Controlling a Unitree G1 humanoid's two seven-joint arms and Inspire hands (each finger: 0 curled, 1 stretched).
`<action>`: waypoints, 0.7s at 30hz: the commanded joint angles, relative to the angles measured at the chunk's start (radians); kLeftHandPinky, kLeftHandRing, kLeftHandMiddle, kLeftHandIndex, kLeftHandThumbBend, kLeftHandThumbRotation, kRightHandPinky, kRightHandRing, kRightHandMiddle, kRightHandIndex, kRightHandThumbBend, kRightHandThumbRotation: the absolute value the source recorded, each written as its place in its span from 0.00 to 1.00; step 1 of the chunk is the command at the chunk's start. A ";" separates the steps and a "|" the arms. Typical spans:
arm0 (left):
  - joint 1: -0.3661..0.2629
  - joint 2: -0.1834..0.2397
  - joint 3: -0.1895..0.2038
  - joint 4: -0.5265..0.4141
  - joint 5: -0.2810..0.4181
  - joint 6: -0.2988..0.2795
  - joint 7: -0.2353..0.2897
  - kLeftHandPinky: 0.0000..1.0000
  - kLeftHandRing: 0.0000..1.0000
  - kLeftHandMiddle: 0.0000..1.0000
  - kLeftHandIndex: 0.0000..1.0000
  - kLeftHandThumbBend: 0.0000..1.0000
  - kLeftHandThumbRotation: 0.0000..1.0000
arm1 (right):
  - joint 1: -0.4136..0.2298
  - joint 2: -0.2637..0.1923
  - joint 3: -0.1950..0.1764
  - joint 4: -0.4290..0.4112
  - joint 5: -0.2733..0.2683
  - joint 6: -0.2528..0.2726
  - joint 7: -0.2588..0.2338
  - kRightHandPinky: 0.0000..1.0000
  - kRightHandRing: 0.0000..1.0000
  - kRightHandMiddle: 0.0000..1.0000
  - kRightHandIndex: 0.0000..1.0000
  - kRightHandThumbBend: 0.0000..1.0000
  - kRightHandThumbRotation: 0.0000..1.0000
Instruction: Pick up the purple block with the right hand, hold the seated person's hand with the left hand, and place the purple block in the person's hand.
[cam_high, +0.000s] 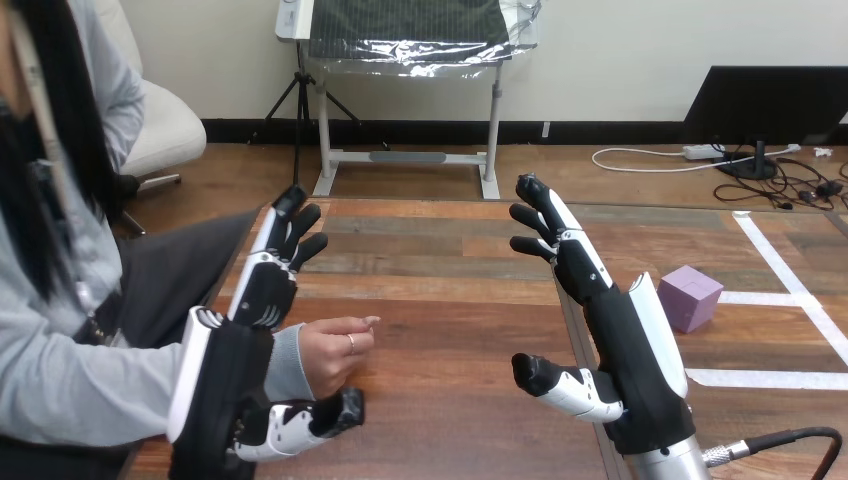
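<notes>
A purple block (689, 296) rests on the wooden table (450, 300) at the right, just past my right hand. My right hand (612, 330) is raised over the table, open, fingers straight and thumb spread, with nothing in it. My left hand (250, 340) is at the left, open, fingers stretched forward. The person's hand (335, 352) lies loosely curled on the table beyond and well below my left hand, not touching it. None of my left hand's fingers curl round it.
White tape lines (790, 290) cross the table's right part. The person sits close at the left edge of the table.
</notes>
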 joint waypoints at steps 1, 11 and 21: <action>-0.041 -0.006 0.029 -0.020 0.008 -0.025 0.009 0.88 0.94 0.98 0.96 1.00 0.70 | -0.069 0.006 -0.019 -0.009 -0.003 -0.009 -0.021 0.82 0.91 0.95 0.95 1.00 0.88; -0.039 0.002 0.037 -0.019 0.011 -0.033 0.001 0.87 0.94 0.98 0.96 1.00 0.70 | -0.060 0.004 -0.022 -0.016 -0.018 -0.008 -0.031 0.82 0.91 0.95 0.95 1.00 0.88; -0.019 0.007 0.033 -0.051 0.015 -0.036 -0.001 0.87 0.95 0.99 0.97 1.00 0.71 | -0.034 -0.001 -0.020 -0.056 -0.024 -0.003 -0.026 0.83 0.92 0.96 0.95 1.00 0.86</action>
